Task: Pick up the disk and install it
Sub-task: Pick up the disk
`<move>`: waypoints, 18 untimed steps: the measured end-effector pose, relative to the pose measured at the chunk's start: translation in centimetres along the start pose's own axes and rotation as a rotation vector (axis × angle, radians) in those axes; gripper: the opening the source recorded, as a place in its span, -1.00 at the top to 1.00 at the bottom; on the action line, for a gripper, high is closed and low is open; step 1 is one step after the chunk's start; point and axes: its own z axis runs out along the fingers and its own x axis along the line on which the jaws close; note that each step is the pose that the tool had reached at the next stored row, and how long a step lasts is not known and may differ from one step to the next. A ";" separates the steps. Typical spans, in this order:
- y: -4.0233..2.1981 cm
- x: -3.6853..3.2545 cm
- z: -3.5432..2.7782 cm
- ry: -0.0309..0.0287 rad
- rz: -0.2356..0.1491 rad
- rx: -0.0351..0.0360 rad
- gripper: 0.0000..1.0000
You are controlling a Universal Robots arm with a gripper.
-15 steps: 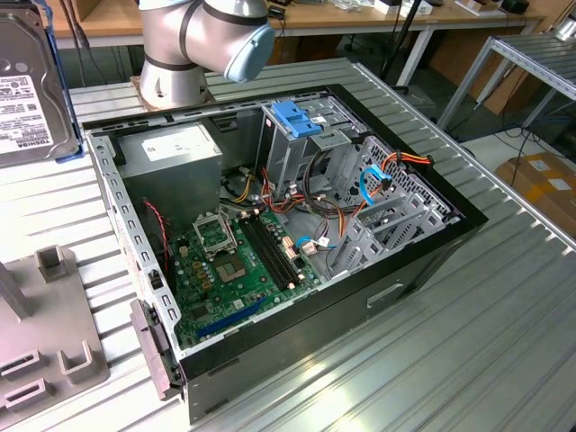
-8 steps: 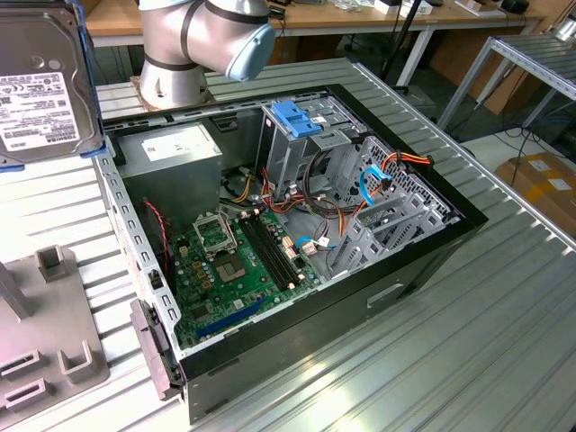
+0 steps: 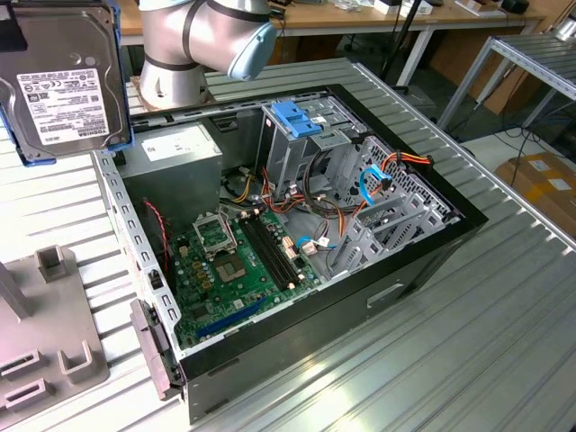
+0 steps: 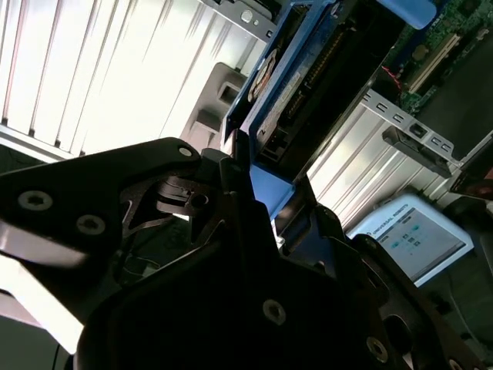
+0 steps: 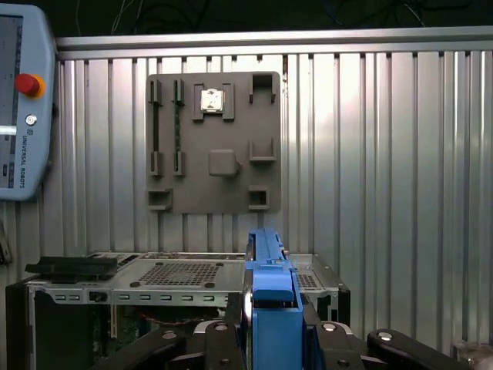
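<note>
gripper (image 5: 271, 317) clamped on the disk (image 3: 63, 85), aloft near the open computer case (image 3: 405, 290), motherboard (image 3: 234, 261) and drive cage (image 3: 284, 157) inside

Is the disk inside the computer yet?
No, the disk is outside the open computer case, held by the gripper.

An open computer case (image 3: 396, 288) lies on the desk (image 3: 468, 360), with the robot arm's base (image 3: 180, 54) behind it. Inside, a power supply (image 3: 175, 148) sits far, at the exterior view's left, a drive cage (image 3: 292, 135) just to its right, and a circuit board (image 3: 229, 270) nearer. The disk (image 3: 63, 81) hangs far left, and a parts tray (image 3: 45, 333) lies near left.
</note>
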 end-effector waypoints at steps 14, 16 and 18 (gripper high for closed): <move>-5.73 -0.07 0.02 0.0000 0.000 0.0000 0.26; -6.34 -0.07 0.01 0.0001 0.000 -0.0001 0.26; -7.33 -0.08 0.02 0.0001 0.000 -0.0001 0.26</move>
